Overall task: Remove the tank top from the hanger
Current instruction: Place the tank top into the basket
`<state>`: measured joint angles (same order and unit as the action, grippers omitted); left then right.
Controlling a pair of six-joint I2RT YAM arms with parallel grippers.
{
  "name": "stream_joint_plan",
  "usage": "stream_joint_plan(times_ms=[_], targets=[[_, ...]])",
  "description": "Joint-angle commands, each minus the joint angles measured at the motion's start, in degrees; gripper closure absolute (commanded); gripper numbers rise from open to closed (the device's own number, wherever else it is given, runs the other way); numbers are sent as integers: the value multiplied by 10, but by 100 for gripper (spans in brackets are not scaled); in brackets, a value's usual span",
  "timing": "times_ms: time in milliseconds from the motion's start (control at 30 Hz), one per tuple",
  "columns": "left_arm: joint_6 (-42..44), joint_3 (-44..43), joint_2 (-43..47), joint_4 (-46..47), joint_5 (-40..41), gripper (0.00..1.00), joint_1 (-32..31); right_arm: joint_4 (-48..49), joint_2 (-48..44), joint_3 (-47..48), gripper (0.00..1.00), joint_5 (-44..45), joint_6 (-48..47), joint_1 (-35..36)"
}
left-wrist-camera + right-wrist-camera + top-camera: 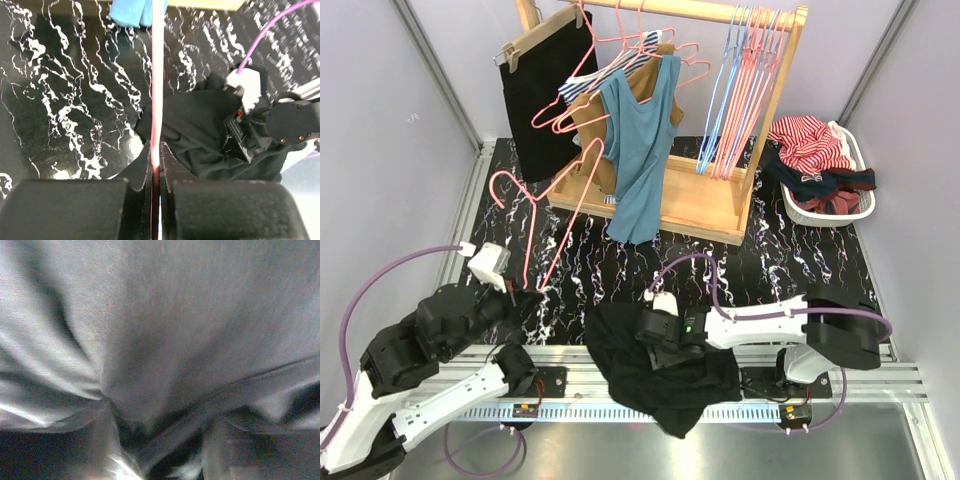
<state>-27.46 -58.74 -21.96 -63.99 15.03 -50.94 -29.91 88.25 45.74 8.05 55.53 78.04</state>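
Note:
A black tank top (pixel 670 375) lies crumpled at the table's front edge, off its hanger. It also shows in the left wrist view (pixel 200 130) and fills the right wrist view (pixel 160 315). My left gripper (pixel 532 295) (pixel 159 150) is shut on the thin pink hanger (pixel 565 228) (pixel 158 75), which slants up from it toward the rack. My right gripper (pixel 655 325) (pixel 160 440) sits on the tank top's middle with cloth bunched at its jaws. Its fingers are hidden by fabric.
A wooden clothes rack (pixel 700 205) stands at the back with a blue tank top (pixel 640 150), a black garment (pixel 540 90), a brown one and several empty pink and blue hangers (pixel 740 90). A white basket (pixel 825 212) of clothes stands back right. Walls close both sides.

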Motion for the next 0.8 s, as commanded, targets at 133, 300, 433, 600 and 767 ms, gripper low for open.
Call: stream_joint_plan(times_ms=[133, 300, 433, 600, 767], targets=[[-14, 12, 23, 58, 4, 100, 0, -12, -93, -67, 100, 41, 56, 4], [-9, -5, 26, 73, 8, 100, 0, -126, -263, -35, 100, 138, 3, -90], [-14, -12, 24, 77, 3, 100, 0, -155, -395, -3, 100, 181, -74, -292], [-17, -19, 10, 78, -17, 100, 0, -141, -422, 37, 100, 202, -149, -480], [-18, -23, 11, 74, -23, 100, 0, -62, -381, 49, 100, 67, -210, -744]])
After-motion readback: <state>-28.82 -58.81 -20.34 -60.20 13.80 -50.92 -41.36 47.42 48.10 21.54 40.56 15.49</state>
